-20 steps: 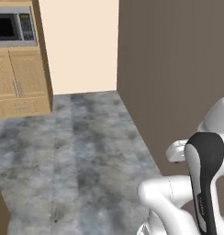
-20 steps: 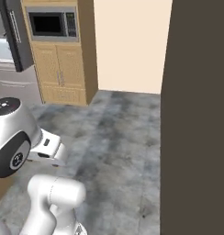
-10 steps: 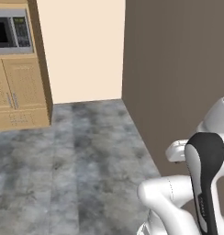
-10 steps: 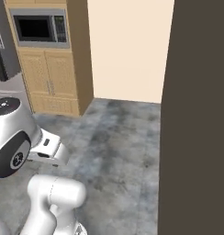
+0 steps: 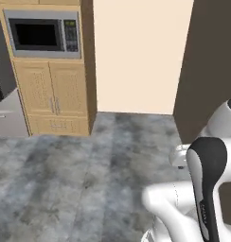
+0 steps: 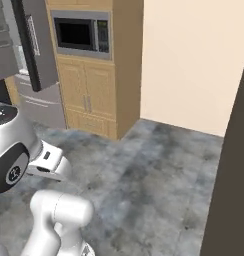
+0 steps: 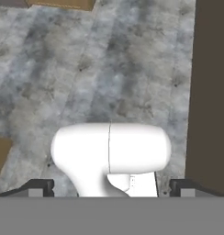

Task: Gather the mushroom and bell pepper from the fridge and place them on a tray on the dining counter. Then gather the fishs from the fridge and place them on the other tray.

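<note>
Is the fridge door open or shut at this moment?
Open. In the right base view a grey fridge door swings out toward the room, edge-on beside the microwave cabinet.

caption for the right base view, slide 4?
Base facing the built-in microwave over tan cabinets, fridge at left.

Fridge (image 6: 29, 55) door open, left of microwave (image 6: 80, 34).

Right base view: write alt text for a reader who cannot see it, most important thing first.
A white robot arm rises at lower left over a grey mottled floor. Ahead, a tall wooden cabinet holds a built-in microwave, with a grey fridge, one door swung open, to its left. A cream wall stands to the right, and a dark brown panel fills the right edge.
</note>
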You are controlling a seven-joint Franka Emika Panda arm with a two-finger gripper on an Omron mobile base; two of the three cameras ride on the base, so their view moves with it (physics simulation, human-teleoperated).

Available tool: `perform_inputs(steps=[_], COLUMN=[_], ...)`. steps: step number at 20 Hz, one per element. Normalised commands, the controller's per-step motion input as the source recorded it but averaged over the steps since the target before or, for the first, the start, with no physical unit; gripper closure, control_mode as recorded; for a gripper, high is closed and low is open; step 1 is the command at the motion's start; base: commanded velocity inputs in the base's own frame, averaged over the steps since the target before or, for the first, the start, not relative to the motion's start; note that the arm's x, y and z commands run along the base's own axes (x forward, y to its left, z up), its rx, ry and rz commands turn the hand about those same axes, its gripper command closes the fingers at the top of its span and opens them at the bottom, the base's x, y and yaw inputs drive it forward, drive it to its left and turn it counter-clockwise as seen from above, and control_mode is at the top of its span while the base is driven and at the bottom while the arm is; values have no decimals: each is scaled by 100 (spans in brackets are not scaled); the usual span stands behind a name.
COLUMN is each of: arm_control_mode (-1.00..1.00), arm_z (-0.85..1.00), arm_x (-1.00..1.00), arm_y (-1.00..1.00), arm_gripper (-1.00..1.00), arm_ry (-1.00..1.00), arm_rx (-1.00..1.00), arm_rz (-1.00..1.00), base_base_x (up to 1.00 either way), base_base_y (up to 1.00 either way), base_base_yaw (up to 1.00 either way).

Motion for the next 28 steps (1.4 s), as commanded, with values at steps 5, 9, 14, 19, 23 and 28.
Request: perform_inputs(steps=[5, 9, 14, 19, 23, 28], arm_control_mode=[100, 100, 100, 100, 100, 100], arm_z=[0, 0, 0, 0, 0, 0], arm_x=[0, 0, 0, 0, 0, 0], arm_y=[0, 0, 0, 0, 0, 0], arm_gripper=[-100, -100, -100, -100, -100, -100], arm_ry=[0, 0, 0, 0, 0, 0], arm_rx=[0, 0, 0, 0, 0, 0], arm_rz=[0, 0, 0, 0, 0, 0], base_base_x=[100, 100, 100, 100, 100, 100], base_base_y=[-5, -16, -25, -26, -26, -31], base_base_yaw=[71, 71, 69, 69, 69, 61])
